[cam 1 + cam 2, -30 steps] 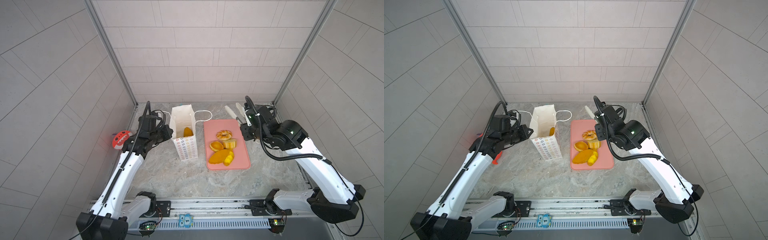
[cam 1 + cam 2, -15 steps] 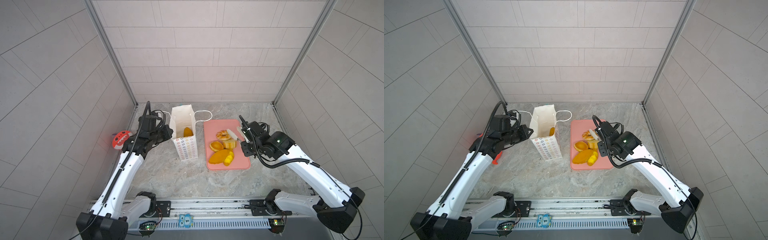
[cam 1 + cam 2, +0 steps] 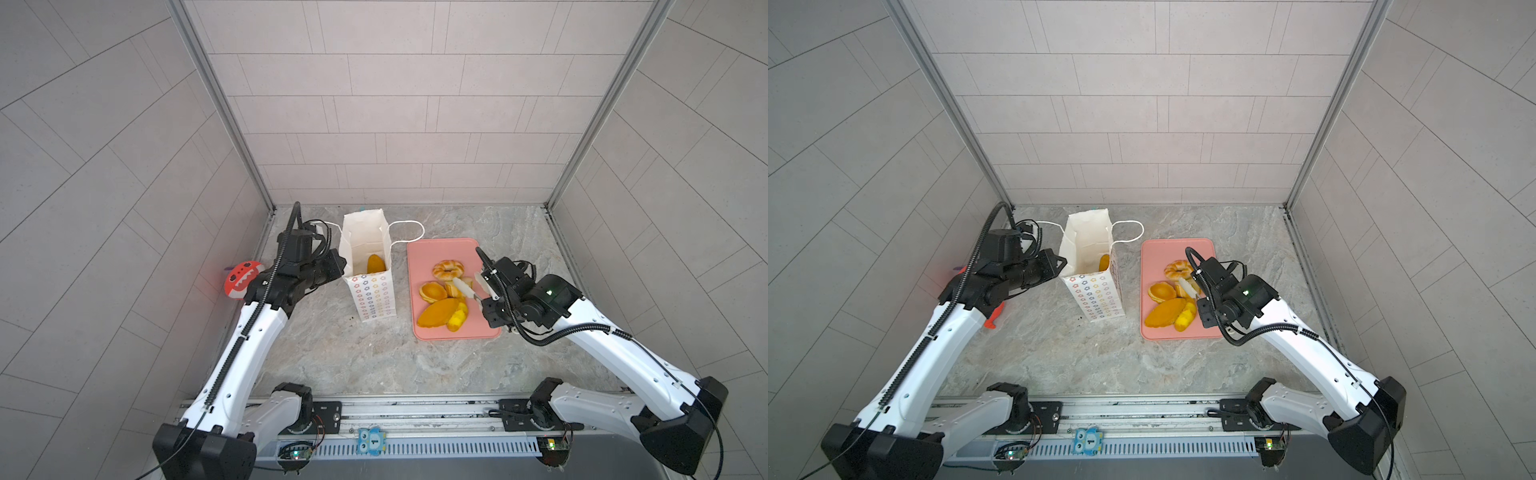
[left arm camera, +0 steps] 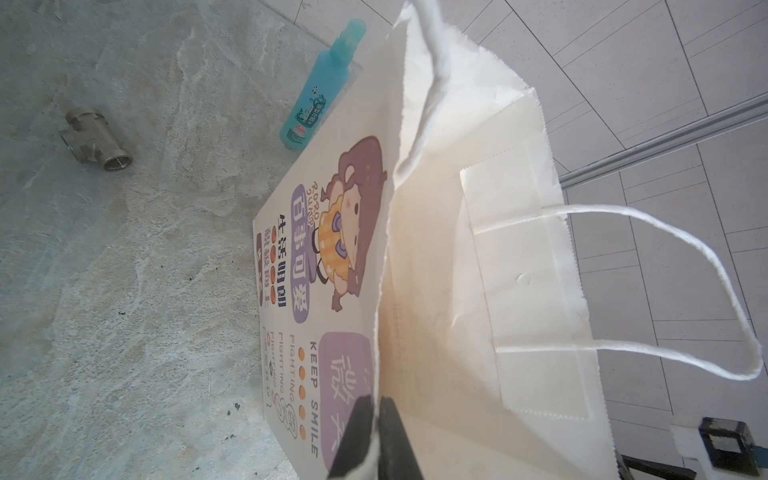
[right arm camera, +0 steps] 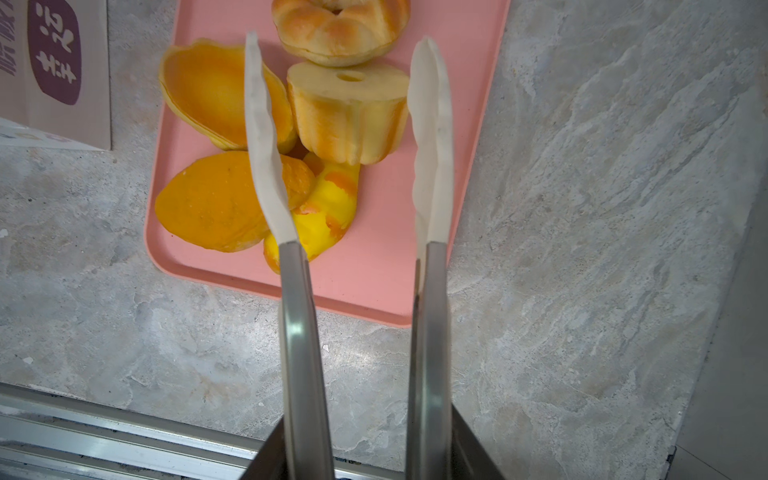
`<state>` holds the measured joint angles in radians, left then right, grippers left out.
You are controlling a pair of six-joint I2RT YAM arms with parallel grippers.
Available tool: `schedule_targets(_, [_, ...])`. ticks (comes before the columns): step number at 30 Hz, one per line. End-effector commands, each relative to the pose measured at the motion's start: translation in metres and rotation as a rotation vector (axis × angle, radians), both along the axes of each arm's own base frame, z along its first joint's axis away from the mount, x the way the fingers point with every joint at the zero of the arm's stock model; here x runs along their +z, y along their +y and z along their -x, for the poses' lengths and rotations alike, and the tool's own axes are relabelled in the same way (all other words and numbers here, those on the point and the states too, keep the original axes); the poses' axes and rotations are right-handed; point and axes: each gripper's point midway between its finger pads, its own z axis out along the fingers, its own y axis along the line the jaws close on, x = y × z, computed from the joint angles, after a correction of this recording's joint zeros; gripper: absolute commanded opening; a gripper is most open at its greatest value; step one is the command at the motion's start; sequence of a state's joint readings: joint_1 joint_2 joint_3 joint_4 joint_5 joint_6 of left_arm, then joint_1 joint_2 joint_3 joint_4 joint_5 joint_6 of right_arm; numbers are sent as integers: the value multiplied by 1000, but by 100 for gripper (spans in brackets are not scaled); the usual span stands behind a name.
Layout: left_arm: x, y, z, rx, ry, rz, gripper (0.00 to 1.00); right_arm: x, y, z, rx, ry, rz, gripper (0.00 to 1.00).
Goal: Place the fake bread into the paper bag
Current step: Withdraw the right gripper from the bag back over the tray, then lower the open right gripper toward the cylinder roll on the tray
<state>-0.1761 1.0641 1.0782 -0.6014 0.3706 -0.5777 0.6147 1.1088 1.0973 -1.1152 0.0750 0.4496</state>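
room: grey tiled walls on three sides, a marbled grey tabletop [image 3: 374, 365] under both my arms.
changed: a second ago my right arm was up by the far end of the pink tray [image 3: 457, 332], tongs pointing away. now it has swung down and nearer, and the tongs [image 5: 299, 332] hang over the pile.
meaning: one piece [image 3: 375, 264] already lies in the paper bag [image 3: 374, 299] and the rest of the fake bread [image 3: 440, 299] sits on the tray, so i judge this to be the reach for the next pick.
right jaws: clamped on the metal handles of the tongs. the white tips stand apart, one on each side of the fluted bun [image 5: 349, 112], neither clearly touching it.
left jaws: pinched tight on the bag's rim, keeping the mouth open, same as a second ago.
bag: upright, long axis vertical, mouth up, just left of the tray in both top views.
fluted bun: squat and round, flat holed face up as far as i can tell, with no real long axis.
long loaf [image 3: 436, 312]: flat on the tray, its long axis diagonal, running near-left to far-right in both top views.
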Motion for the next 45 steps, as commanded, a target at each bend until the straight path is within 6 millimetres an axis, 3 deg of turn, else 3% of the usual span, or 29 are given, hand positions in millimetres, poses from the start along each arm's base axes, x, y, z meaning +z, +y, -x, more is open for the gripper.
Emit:
schedule_targets(1, [-1, 0, 0, 4, 1, 5, 10, -1, 2, -1, -17, -10, -25, 48])
schedule_targets(11, [-1, 0, 0, 3, 1, 5, 10, -11, 6, -4, -14, 5, -26, 54])
schedule_targets(45, [-3, 1, 0, 2, 5, 1, 10, -47, 10, -29, -65, 82, -18, 57])
